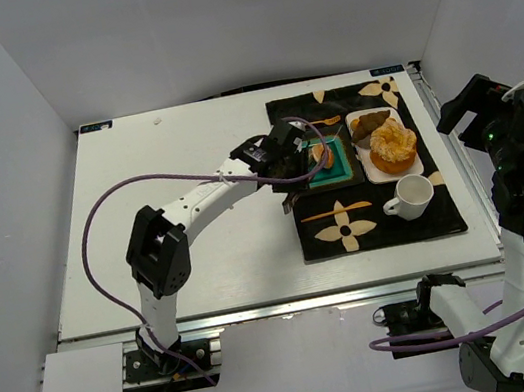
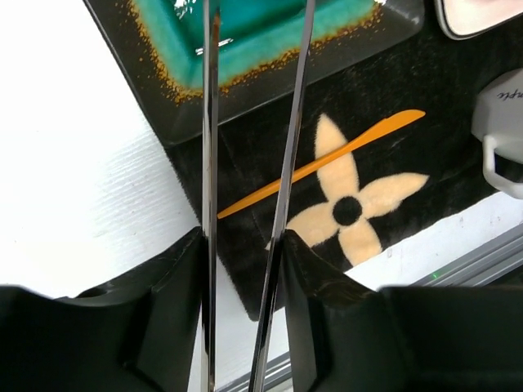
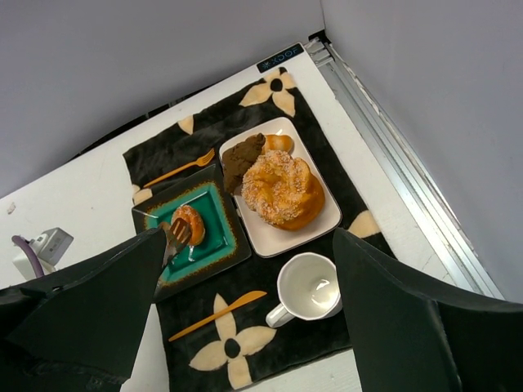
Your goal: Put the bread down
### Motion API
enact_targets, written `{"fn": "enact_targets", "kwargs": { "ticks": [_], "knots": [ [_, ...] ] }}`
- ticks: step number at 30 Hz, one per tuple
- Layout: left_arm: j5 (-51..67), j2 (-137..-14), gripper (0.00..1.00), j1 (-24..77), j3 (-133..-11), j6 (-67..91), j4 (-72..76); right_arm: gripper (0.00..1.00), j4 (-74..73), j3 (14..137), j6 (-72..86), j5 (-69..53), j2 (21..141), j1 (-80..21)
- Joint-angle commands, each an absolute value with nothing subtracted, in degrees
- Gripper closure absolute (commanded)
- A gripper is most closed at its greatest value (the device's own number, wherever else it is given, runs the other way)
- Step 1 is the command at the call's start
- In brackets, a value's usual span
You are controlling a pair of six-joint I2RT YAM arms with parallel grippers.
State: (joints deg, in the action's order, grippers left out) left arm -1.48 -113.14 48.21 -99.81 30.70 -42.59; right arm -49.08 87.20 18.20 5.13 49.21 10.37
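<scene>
The bread (image 1: 322, 155) is a small glossy orange-brown roll lying on the teal square plate (image 1: 337, 181). In the right wrist view the bread (image 3: 191, 220) lies on that plate (image 3: 216, 238) with the tips of metal tongs (image 3: 179, 233) against its near side. My left gripper (image 1: 285, 153) is half open on the tongs, whose two blades (image 2: 286, 163) run between its fingers (image 2: 241, 241) toward the plate (image 2: 245, 49); the bread is out of the left wrist view. My right gripper (image 1: 470, 108) is open and empty, high at the right (image 3: 249, 245).
A white plate (image 1: 409, 168) right of the teal one holds a large swirled pastry (image 1: 393, 145), a dark brown piece (image 1: 369, 125) and another small roll (image 3: 279, 143). A white mug (image 1: 409, 195), an orange knife (image 1: 336, 210) and an orange fork (image 1: 325, 122) lie on the black flowered mat (image 1: 380, 231).
</scene>
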Motion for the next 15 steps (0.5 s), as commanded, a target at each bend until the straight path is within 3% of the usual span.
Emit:
{"fn": "enact_targets", "kwargs": {
  "ticks": [1,4,15],
  "knots": [
    [-2.99,-109.43,0.49,48.25,-100.02,30.76,-43.77,0.11,-46.14,87.01,18.1,4.4,48.87,10.28],
    [-3.78,-107.93,0.42,48.25,-98.88,31.29,-43.94,0.11,-45.88,86.92,18.02,4.13,48.96,10.28],
    [-6.59,-103.63,0.41,48.25,-99.4,32.17,-46.93,0.11,-44.74,86.75,18.54,2.64,49.92,10.28]
  ]
}}
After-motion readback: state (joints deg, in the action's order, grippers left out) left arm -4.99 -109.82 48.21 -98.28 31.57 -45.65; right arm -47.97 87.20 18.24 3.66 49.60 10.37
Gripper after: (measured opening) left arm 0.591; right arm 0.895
